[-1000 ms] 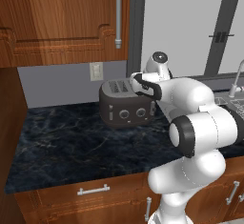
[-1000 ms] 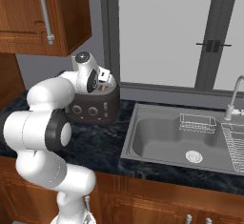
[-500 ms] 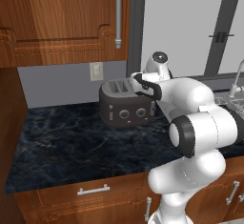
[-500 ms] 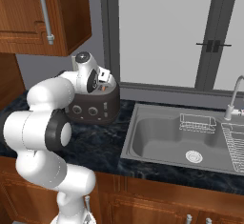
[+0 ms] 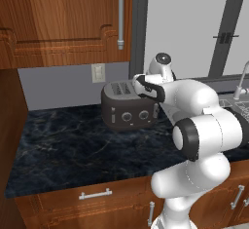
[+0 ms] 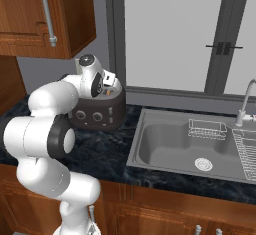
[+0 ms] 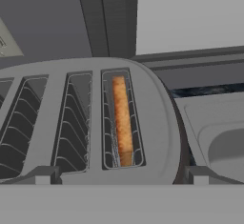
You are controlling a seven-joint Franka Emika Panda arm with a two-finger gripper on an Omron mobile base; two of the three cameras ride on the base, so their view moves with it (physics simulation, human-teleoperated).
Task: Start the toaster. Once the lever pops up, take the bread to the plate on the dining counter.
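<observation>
Your tool [image 7: 121,173] hangs right over the toaster [image 5: 127,107], jaws spread fully wide, gripping nothing — tips straddle the slot at the sink end. The bread [image 7: 122,119] sits upright in that slot, sunk below the top. Toaster's at the back of the black marble worktop [image 5: 73,150], w/ the sink [image 6: 190,146] beside it.
</observation>
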